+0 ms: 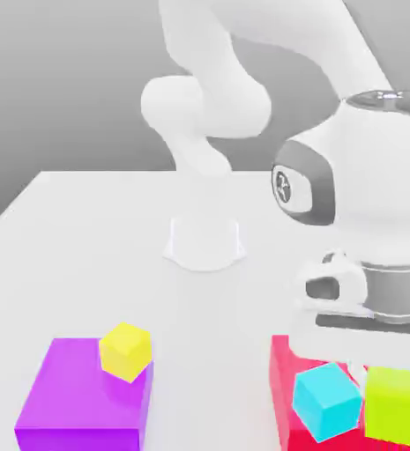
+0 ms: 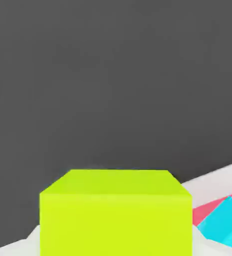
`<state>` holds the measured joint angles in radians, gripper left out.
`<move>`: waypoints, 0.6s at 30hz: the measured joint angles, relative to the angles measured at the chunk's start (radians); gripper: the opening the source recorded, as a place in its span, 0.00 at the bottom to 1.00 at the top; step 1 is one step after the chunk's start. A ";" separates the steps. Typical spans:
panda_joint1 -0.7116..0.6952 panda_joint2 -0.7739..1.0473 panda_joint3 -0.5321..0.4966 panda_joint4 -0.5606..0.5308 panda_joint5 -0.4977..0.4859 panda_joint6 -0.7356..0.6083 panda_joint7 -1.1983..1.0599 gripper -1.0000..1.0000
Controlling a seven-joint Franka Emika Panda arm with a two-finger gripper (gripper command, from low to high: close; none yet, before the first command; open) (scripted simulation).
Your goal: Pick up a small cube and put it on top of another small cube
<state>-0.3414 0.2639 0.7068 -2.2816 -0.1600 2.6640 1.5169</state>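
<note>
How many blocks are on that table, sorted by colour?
Purple block: 1
Red block: 1
Yellow cube: 1
Cyan cube: 1
Lime cube: 1
Total: 5

A small yellow cube (image 1: 125,351) is sitting on the large purple block (image 1: 80,410) at the exterior view's left. Well apart, at the right, a small cyan cube (image 1: 326,401) is resting on the large red block (image 1: 287,388), with the small lime cube (image 1: 395,405) just beside it, under the white robot arm (image 1: 367,203). All but the lime cube, held in the gripper, are lying on the white table (image 1: 111,255).
</note>
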 joint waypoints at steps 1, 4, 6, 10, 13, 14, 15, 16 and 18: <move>-0.006 -0.027 0.024 -0.029 0.022 -0.004 -0.037 0.00; -0.016 -0.118 0.087 -0.123 0.111 -0.014 -0.159 0.00; -0.008 -0.185 0.122 -0.188 0.185 -0.020 -0.252 0.00; 0.075 -0.322 0.124 -0.317 0.342 -0.035 -0.441 0.00; 0.135 -0.417 0.103 -0.414 0.437 -0.045 -0.567 0.00; 0.160 -0.447 0.094 -0.447 0.464 -0.047 -0.605 0.00; 0.179 -0.476 0.084 -0.482 0.488 -0.049 -0.627 0.00; 0.192 -0.505 0.074 -0.518 0.512 -0.052 -0.635 0.00; 0.181 -0.501 0.080 -0.544 0.504 -0.029 -0.622 0.00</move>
<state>-0.1603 -0.2371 0.7866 -2.8261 0.3439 2.6347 0.8948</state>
